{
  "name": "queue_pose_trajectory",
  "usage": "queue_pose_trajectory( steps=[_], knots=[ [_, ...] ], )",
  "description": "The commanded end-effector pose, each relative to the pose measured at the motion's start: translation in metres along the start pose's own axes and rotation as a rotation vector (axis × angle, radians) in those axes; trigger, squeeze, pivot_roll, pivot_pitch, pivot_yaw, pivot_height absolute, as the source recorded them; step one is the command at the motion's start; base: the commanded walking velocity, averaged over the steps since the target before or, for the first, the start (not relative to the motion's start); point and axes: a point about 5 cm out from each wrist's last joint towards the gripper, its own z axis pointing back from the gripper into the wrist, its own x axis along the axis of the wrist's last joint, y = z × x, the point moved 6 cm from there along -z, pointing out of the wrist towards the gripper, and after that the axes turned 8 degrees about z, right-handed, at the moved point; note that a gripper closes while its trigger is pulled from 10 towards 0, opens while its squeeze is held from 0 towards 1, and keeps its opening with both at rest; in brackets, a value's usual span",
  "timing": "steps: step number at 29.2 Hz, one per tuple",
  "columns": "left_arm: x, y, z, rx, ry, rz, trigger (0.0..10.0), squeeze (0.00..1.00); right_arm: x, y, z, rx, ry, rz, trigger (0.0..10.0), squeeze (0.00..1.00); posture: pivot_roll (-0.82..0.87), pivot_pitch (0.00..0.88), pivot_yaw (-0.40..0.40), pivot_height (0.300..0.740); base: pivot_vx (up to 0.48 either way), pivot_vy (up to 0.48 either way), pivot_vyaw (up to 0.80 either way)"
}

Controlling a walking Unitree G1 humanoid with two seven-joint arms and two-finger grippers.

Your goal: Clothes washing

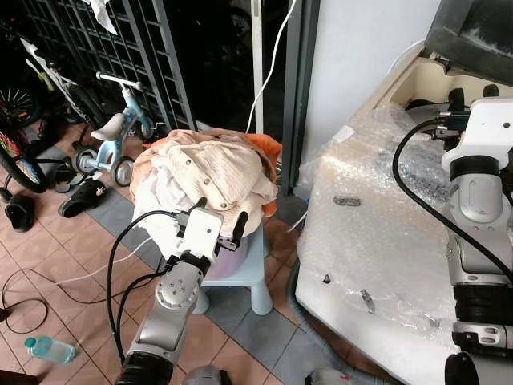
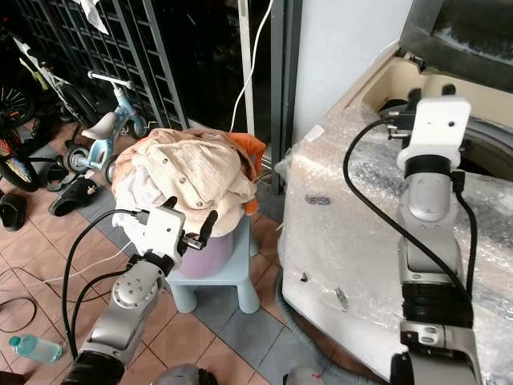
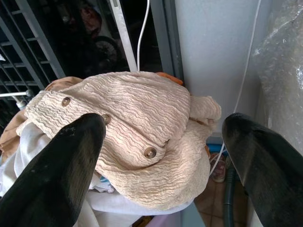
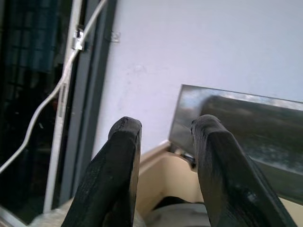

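From the eye views, one heap of clothes (image 1: 207, 178) is seen piled on one small blue stool (image 1: 244, 273), just beside one washing machine (image 2: 377, 233) wrapped in bubble wrap. The left gripper (image 1: 220, 215) is held spread wide at the near side of the heap. In the left wrist view, three buttons are counted on the top beige shirt (image 3: 137, 142). In the right wrist view, the right gripper (image 4: 165, 135) is seen with a narrow gap and nothing in it, above the machine's open top; the drum is mostly hidden.

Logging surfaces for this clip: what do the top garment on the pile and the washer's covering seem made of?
The beige garment looks like crinkled woven cloth, likely cotton, matte, with wavy ridges and round buttons. The covering on the washing machine looks like clear plastic bubble wrap: glossy, dimpled, see-through.
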Motion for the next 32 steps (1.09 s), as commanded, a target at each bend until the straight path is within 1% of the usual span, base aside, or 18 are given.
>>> queue_pose_trajectory(
  steps=[1,2,6,9,11,15,20,21,22,23,26,27,28,32],
  knots=[
    [-0.001,0.014,0.000,0.072,0.015,0.019,10.0,0.00,0.013,0.030,0.004,0.120,-0.036,-0.088,10.0,1.00,-0.08,0.000,0.065,0.740,0.000,0.000,0.00],
    [0.000,0.016,-0.001,0.082,0.013,0.024,10.0,0.00,0.013,0.040,0.008,0.158,-0.034,-0.113,10.0,1.00,-0.08,0.000,0.063,0.740,0.000,0.000,0.00],
    [0.007,0.018,-0.002,0.096,-0.012,0.024,10.0,0.00,0.007,0.066,0.025,0.239,-0.005,-0.166,10.0,1.00,-0.07,0.000,0.056,0.740,0.000,0.000,0.00],
    [0.007,0.023,-0.002,0.137,-0.010,0.041,10.0,0.00,0.005,0.093,0.044,0.328,0.017,-0.226,10.0,1.00,-0.07,0.000,0.056,0.740,0.000,0.406,0.00],
    [0.006,0.024,-0.002,0.149,-0.006,0.046,10.0,0.00,0.005,0.103,0.051,0.362,0.026,-0.246,10.0,1.00,-0.07,0.000,0.055,0.740,0.000,0.480,0.00],
    [0.005,0.022,0.000,0.145,-0.002,0.047,10.0,0.00,0.005,0.110,0.058,0.399,0.039,-0.260,10.0,1.00,-0.08,0.000,0.055,0.740,0.000,0.480,0.00],
    [0.003,0.022,0.000,0.156,0.008,0.055,10.0,0.00,0.000,0.108,0.064,0.406,0.059,-0.235,10.0,1.00,-0.08,0.000,0.055,0.740,0.000,0.480,0.00],
    [0.002,0.023,0.002,0.158,0.010,0.054,10.0,0.00,-0.007,0.105,0.068,0.401,0.079,-0.217,10.0,1.00,-0.08,0.000,0.055,0.740,0.000,0.480,0.00],
    [0.002,0.023,0.002,0.158,0.010,0.054,10.0,0.00,-0.007,0.105,0.068,0.401,0.079,-0.217,10.0,1.00,-0.08,0.000,0.055,0.740,0.000,0.480,0.00],
    [-0.001,0.024,0.005,0.167,0.023,0.053,10.0,0.00,-0.015,0.103,0.075,0.402,0.108,-0.190,10.0,1.00,-0.08,0.000,0.055,0.740,0.000,0.480,0.00],
    [-0.003,0.026,0.009,0.168,0.022,0.047,10.0,0.00,-0.024,0.103,0.085,0.405,0.145,-0.193,10.0,1.00,-0.08,0.000,0.058,0.740,0.000,0.480,0.00],
    [-0.001,0.027,0.012,0.166,0.010,0.037,10.0,0.00,-0.029,0.104,0.092,0.407,0.167,-0.190,10.0,0.35,-0.08,0.000,0.061,0.740,0.000,0.000,0.00],
    [-0.001,0.026,0.014,0.157,0.004,0.042,10.0,0.00,-0.030,0.104,0.094,0.406,0.176,-0.186,10.0,0.00,-0.08,0.000,0.061,0.740,0.000,0.000,0.00],
    [-0.002,0.027,0.020,0.155,0.006,0.036,10.0,0.00,-0.032,0.105,0.097,0.398,0.190,-0.179,10.0,0.00,-0.08,0.000,0.065,0.740,0.000,0.000,0.00]
  ],
)
